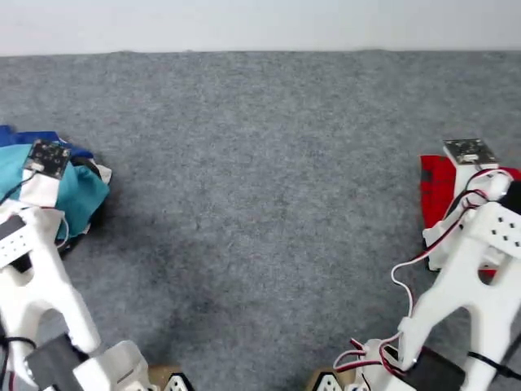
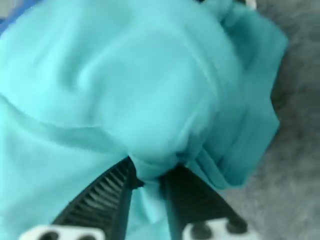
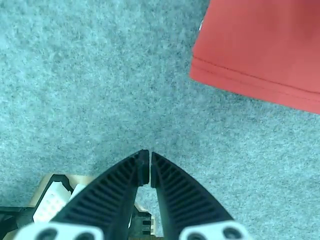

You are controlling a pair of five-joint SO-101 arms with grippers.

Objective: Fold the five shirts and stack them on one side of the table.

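While left jaws pinch the teal shirt (image 2: pixel 150 90) on a crumpled pile (image 1: pixel 24 137) at the tabletop's (image 1: pixel 260 204) left edge, right jaws sit shut, empty, near the red shirt (image 3: pixel 260 45), seemingly the only one folded, at its right.

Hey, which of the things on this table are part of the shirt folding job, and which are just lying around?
Job:
teal shirt, pinched in the left gripper
blue shirt in the same heap
red shirt at the other side

Not the job:
grey mat
red and white wires on an arm
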